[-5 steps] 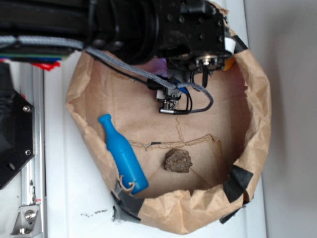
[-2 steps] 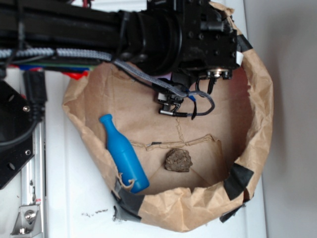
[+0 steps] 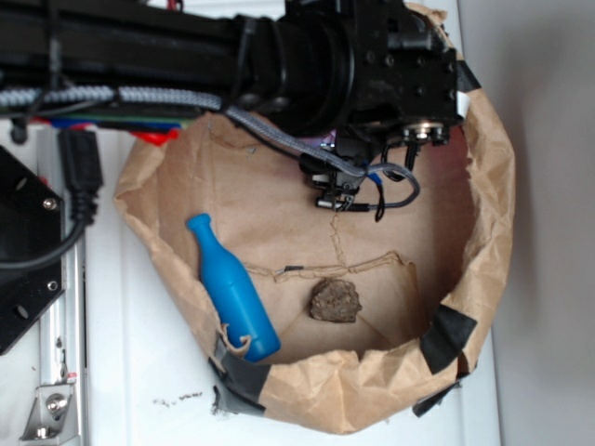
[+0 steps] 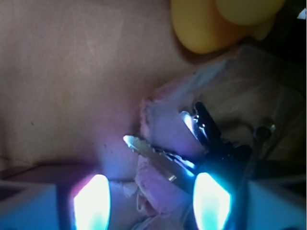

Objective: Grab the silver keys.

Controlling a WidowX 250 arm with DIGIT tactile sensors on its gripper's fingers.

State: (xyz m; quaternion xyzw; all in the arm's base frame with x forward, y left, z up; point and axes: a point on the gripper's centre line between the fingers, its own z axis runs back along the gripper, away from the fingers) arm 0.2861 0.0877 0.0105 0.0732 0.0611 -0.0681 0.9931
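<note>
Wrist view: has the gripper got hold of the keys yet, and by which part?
Nothing is held. The gripper is open, and the silver keys lie on the paper between and ahead of its lit fingertips.

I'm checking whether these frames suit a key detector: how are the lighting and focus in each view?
Wrist view: dim and soft, two glowing blue-white fingertips blow out, tinting the keys blue-purple; the yellow duck is blurred. Exterior view: even daylight, fairly sharp on the blue bottle and rock, but the black arm hides the keys.

Black arm (image 3: 307, 65), grey braided cable (image 3: 279, 137)
</note>
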